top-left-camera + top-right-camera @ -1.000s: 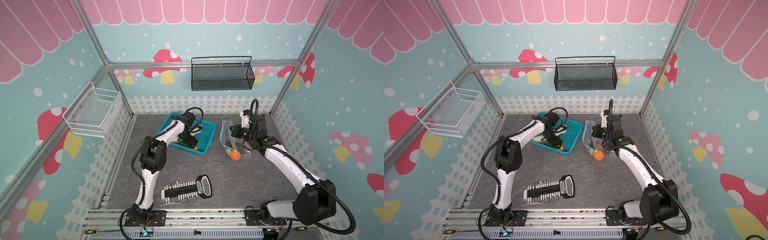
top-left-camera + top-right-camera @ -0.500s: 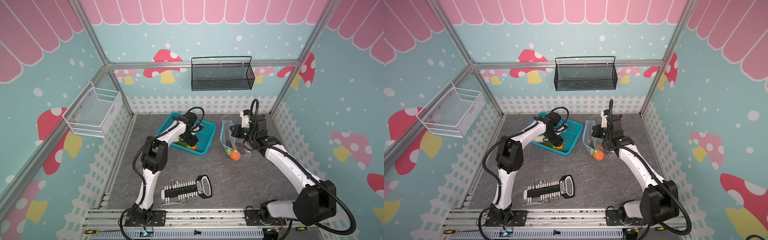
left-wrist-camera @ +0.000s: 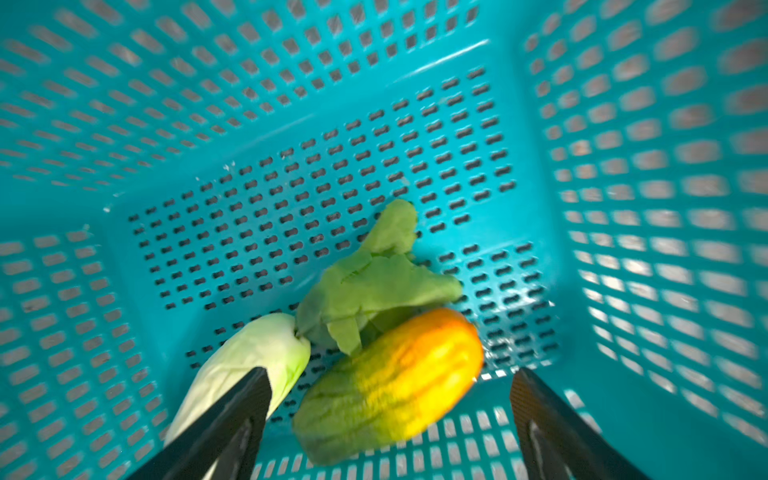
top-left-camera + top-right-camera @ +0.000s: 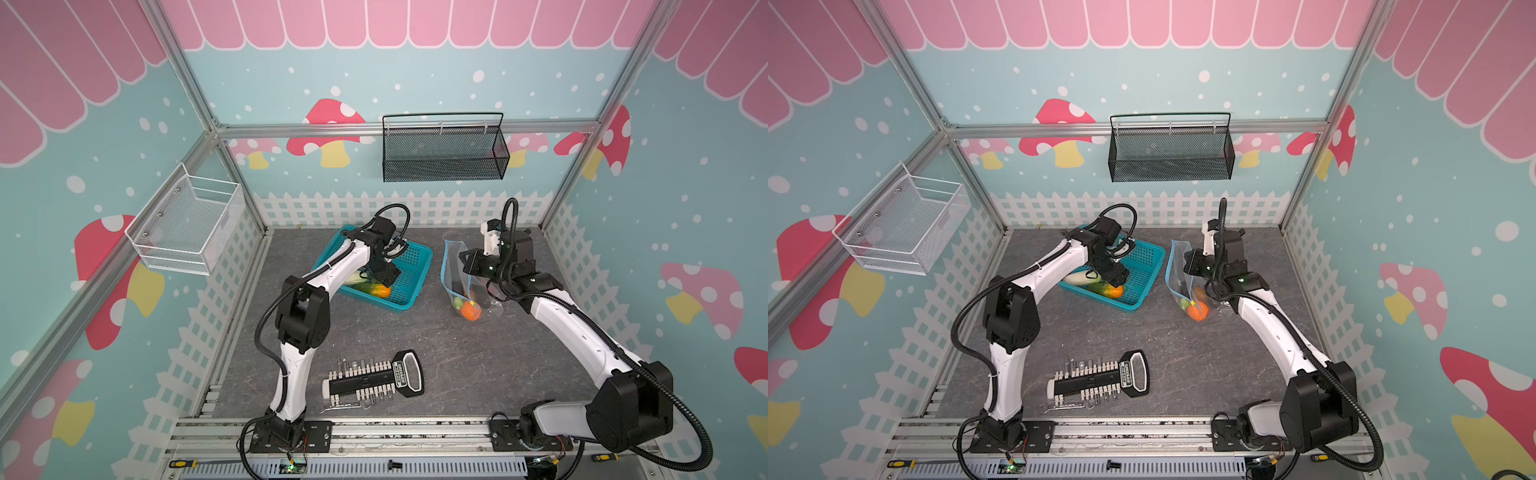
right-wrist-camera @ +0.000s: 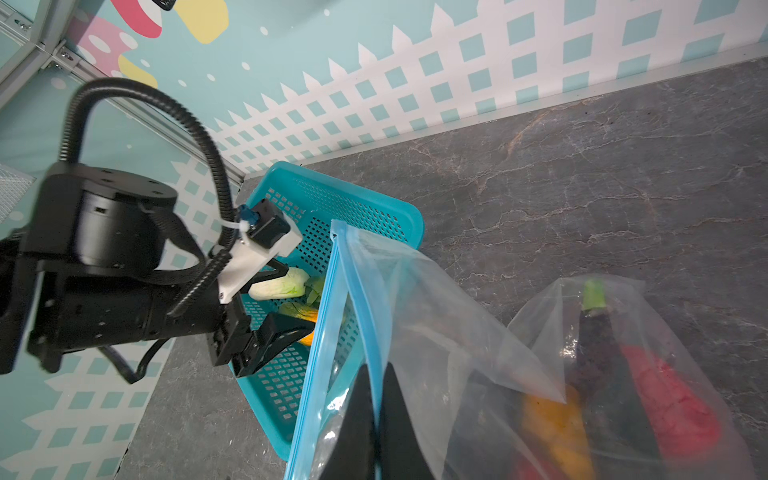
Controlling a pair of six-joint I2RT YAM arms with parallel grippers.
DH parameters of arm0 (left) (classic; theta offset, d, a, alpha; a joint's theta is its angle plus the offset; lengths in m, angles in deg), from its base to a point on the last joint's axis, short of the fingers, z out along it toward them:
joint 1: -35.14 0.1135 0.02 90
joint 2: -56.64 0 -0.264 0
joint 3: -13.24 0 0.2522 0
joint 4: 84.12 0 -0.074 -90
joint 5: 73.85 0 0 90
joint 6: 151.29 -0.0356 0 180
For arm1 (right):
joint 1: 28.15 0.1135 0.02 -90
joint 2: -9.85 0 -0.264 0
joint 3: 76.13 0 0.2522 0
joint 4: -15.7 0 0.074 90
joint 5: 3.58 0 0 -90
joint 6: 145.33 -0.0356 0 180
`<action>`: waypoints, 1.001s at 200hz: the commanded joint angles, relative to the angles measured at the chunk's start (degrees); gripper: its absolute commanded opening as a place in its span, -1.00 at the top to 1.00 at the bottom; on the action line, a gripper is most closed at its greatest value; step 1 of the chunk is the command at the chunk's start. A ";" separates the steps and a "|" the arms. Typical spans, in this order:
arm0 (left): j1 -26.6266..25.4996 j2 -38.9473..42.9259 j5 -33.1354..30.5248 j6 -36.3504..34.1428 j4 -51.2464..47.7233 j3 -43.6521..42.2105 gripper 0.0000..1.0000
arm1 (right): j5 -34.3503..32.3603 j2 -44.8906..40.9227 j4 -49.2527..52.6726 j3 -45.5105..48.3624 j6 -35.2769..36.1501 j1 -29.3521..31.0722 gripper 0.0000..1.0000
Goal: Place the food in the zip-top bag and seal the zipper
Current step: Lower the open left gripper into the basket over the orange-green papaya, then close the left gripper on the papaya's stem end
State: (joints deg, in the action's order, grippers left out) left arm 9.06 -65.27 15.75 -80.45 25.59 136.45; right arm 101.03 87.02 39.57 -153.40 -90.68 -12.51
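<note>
A teal basket (image 4: 423,253) (image 3: 540,124) holds food: a white-green cabbage (image 3: 257,353) (image 4: 1077,277), a green leafy piece (image 3: 374,282) and a green-to-orange squash (image 3: 395,382) (image 4: 377,290). My left gripper (image 3: 388,376) (image 4: 384,276) hangs open inside the basket, one finger on each side of the squash and not touching it. The zip-top bag (image 4: 453,266) (image 5: 436,332) stands to the basket's right with its mouth open. My right gripper (image 5: 376,370) (image 4: 1190,264) is shut on its blue zipper (image 5: 328,299). Orange (image 5: 552,424), red (image 5: 665,407) and dark purple (image 5: 602,345) food lies inside the bag.
A black-and-white tool bit holder (image 4: 374,378) and a small wrench (image 4: 340,408) lie near the table's front. A black mesh basket (image 4: 444,153) hangs on the back wall. A white wire basket (image 4: 187,224) hangs on the left wall.
My left gripper has shifted a little inside the basket, over the squash. The right gripper and the bag have not moved.
</note>
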 commanded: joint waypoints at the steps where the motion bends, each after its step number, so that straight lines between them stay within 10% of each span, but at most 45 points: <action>1: -0.28 3.38 0.58 -7.40 0.36 -4.49 -0.84 | -0.30 -1.54 0.35 -1.36 0.88 -0.36 0.96; 200: 1.94 -1.13 -2.38 -10.17 10.71 -12.25 -0.74 | -1.31 -3.95 2.37 -2.62 1.52 -0.51 0.96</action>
State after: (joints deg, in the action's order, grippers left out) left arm 9.32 -65.20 12.28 -90.83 32.69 124.47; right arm 100.77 84.96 41.63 -153.81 -90.05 -12.75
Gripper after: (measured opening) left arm 0.878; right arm 0.047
